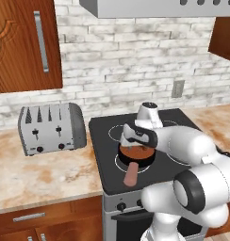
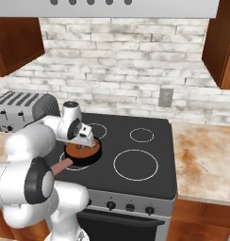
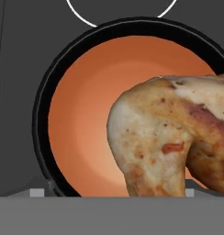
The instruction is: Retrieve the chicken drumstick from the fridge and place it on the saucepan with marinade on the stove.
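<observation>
One claw (image 1: 138,143) hangs directly above the saucepan with marinade (image 1: 135,157), which sits on the front-left burner ring of the stove (image 1: 105,141). The jaws stand spread wide, and the hand view gives no sign of them pressing on anything.

The chicken drumstick (image 3: 178,137) lies straight below the claw, inside the pan. In the hand view it occupies the lower right of the frame, close under the camera, its golden-brown lumpy surface overlapping the right half of the orange-brown sauce (image 3: 86,119). Whether the meat rests fully on the sauce or is a little above it cannot be determined. The black rim of the saucepan with marinade (image 3: 45,96) curves around the left and top of the sauce, and an arc of a white burner outline (image 3: 93,24) shows beyond the rim.

In the right base view the claw (image 2: 86,141) also sits over the saucepan with marinade (image 2: 84,157), and the pinkish-brown handle (image 2: 60,164) projects from the pan toward the stove's front edge. In the left base view the handle (image 1: 131,175) points the same way.

To the claw's left, a grey toaster (image 1: 51,127) stands on the counter (image 1: 41,179), well apart from the pan.
</observation>
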Robot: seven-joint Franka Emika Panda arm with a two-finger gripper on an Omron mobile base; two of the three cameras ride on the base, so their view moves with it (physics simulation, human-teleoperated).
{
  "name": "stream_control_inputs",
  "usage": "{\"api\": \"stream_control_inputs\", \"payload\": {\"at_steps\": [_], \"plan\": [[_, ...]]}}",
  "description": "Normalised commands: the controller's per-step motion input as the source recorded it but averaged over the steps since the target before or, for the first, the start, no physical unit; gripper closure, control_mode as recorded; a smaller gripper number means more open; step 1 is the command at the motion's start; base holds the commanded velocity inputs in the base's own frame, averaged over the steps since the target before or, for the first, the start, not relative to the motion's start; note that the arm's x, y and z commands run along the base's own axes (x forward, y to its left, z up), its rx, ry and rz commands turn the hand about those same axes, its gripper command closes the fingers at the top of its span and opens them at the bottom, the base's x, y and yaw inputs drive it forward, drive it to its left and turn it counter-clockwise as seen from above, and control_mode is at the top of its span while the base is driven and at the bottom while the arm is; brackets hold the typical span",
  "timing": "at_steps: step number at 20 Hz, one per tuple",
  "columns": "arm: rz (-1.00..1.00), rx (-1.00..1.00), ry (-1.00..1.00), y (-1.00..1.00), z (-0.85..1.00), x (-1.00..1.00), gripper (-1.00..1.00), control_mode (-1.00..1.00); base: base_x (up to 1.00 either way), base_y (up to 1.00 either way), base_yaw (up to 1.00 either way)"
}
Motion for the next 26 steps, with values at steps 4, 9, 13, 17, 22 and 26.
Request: {"api": "stream_control_inputs", "payload": {"at_steps": [4, 9, 13, 17, 22, 26], "plan": [[0.00, 0.05, 0.16, -0.09, 0.00, 0.23, -1.00, -1.00, 0.00, 0.00, 0.00], [0.00, 0.02, 0.12, -0.03, 0.00, 0.21, -1.00, -1.00, 0.00, 0.00, 0.00], [0.00, 0.00, -0.04, 0.00, 0.00, 0.04, -1.00, -1.00, 0.00, 0.00, 0.00], [0.00, 0.00, 0.00, 0.00, 0.00, 0.00, -1.00, -1.00, 0.00, 0.00, 0.00], [0.00, 0.00, 0.02, 0.02, -0.09, -0.01, -1.00, -1.00, 0.00, 0.00, 0.00], [0.00, 0.00, -0.06, 0.18, -0.38, -0.21, -1.00, -1.00, 0.00, 0.00, 0.00]]}}
